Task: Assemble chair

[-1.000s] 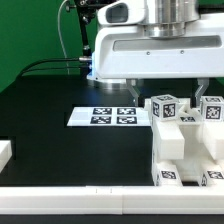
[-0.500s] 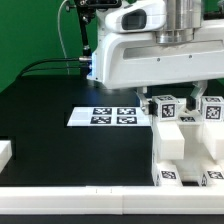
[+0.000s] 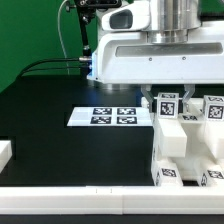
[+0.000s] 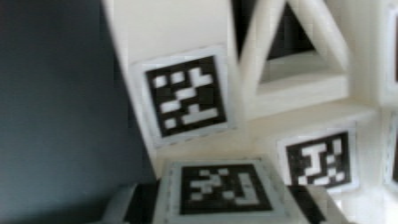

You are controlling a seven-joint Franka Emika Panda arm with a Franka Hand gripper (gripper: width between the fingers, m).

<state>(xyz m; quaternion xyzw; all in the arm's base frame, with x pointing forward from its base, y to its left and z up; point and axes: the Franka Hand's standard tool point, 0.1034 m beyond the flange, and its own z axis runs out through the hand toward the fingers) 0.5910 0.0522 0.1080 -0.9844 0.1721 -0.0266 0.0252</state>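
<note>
The chair [image 3: 178, 148] is a cluster of white blocky pieces with black-and-white tags at the exterior view's right. Its left post has a tagged top [image 3: 167, 103]; a second tagged top [image 3: 213, 108] stands to its right. My gripper [image 3: 172, 100] hangs right over the left post, one finger on each side of the tagged top. In the wrist view the gripper [image 4: 222, 200] straddles a tagged white end [image 4: 222, 188], with the dark pads pressed against its sides. A white slab with a tag [image 4: 187, 95] and open struts [image 4: 294, 40] lies beyond.
The marker board [image 3: 112, 116] lies flat on the black table just to the exterior view's left of the chair. A white piece [image 3: 4, 152] shows at the left edge. A white rail [image 3: 80, 200] runs along the front. Cables [image 3: 50, 65] trail at the back left.
My gripper has come down slightly and partly closed, so its fingers now flank the left post's tagged top. The chair pieces have shifted slightly to the right.
</note>
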